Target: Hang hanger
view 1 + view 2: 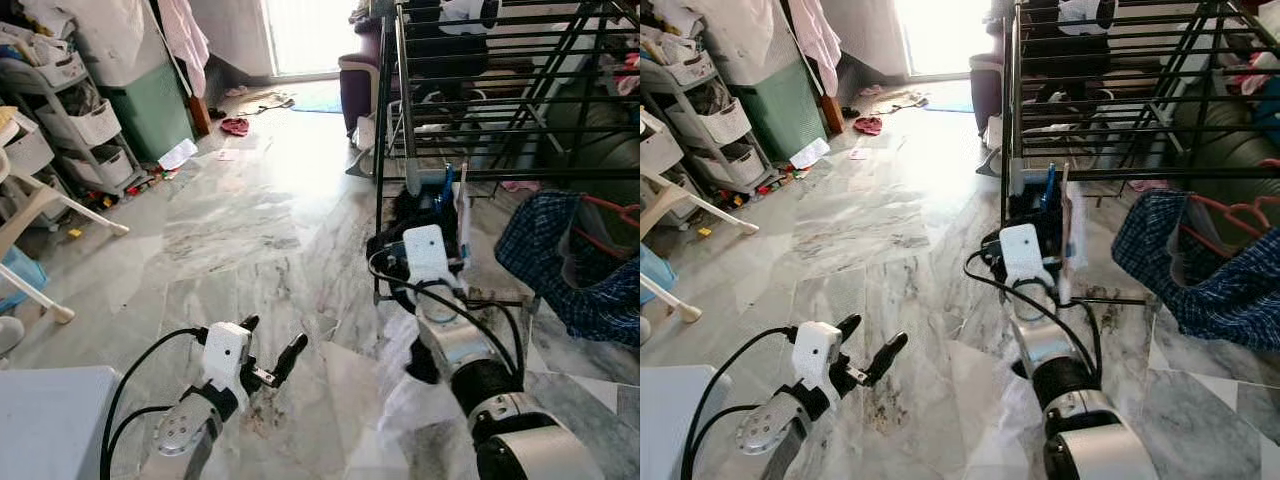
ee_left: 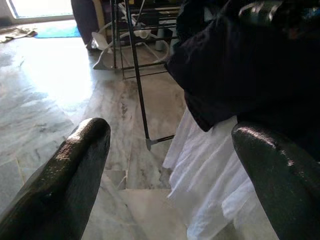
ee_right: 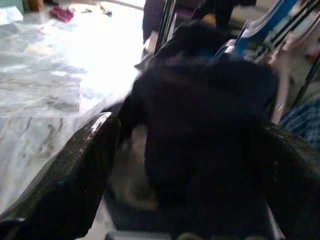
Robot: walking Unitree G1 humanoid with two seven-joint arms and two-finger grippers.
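A blue hanger (image 1: 446, 188) and a pale one (image 1: 463, 215) hang at the near end of the black drying rack (image 1: 480, 175), above a dark garment (image 1: 398, 215). My right arm reaches toward them. In the right wrist view, my right gripper (image 3: 195, 165) is open, its fingers (image 3: 85, 165) wide apart on either side of the dark garment, with the blue hanger (image 3: 265, 25) beyond. My left gripper (image 1: 275, 335) is open and empty, low over the marble floor. A blue plaid shirt (image 1: 560, 260) hangs on a red hanger (image 1: 612, 212) at the right.
White cloth (image 1: 410, 390) hangs above the floor under my right arm. Shelves with baskets (image 1: 80, 130), a green bin (image 1: 150, 105) and white chair legs (image 1: 60, 200) line the left. Clothes (image 1: 235, 125) lie near the bright doorway. A grey surface (image 1: 50, 420) sits at lower left.
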